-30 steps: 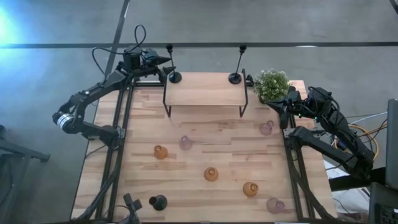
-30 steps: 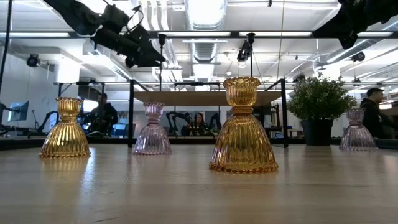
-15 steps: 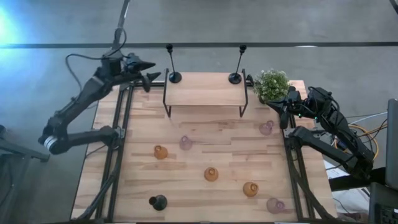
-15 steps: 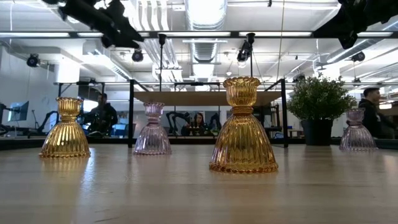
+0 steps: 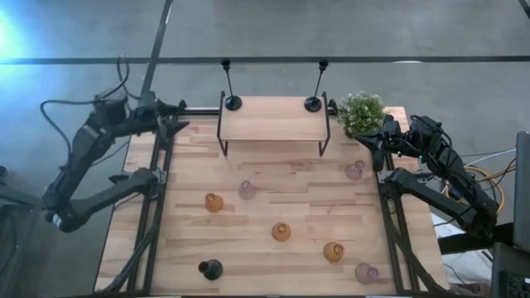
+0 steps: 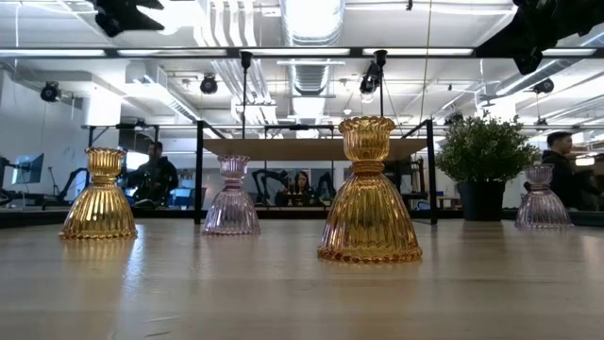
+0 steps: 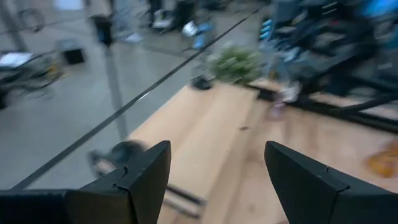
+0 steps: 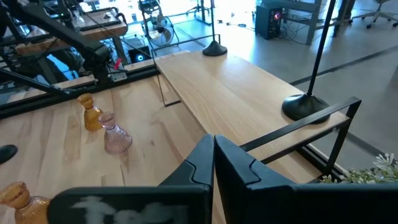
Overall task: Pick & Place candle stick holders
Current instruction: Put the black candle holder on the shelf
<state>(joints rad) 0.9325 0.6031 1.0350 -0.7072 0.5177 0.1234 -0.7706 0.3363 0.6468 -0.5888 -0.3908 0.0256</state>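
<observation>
Two black tall-stemmed holders (image 5: 232, 101) (image 5: 313, 103) stand by their round bases on the wooden shelf (image 5: 273, 121), one at each far corner. A third black holder (image 5: 209, 268) stands at the near left of the table. Three amber glass holders (image 5: 214, 202) (image 5: 281, 231) (image 5: 333, 251) and three pink ones (image 5: 247, 189) (image 5: 354, 170) (image 5: 365, 272) stand on the tabletop. My left gripper (image 5: 179, 114) is open and empty, over the table's far left corner, well left of the shelf. My right gripper (image 5: 374, 147) is shut and empty at the right edge, beside the plant.
A small bushy green plant (image 5: 362, 112) stands at the far right, next to the shelf's right legs. The arms' metal frames run along the table's left side (image 5: 157, 207) and right side (image 5: 393, 223). People show in the room behind the table in the low view.
My left gripper has drawn back from beside the left black holder on the shelf, toward the table's left edge to over its far left corner. That holder stays upright on the shelf.
</observation>
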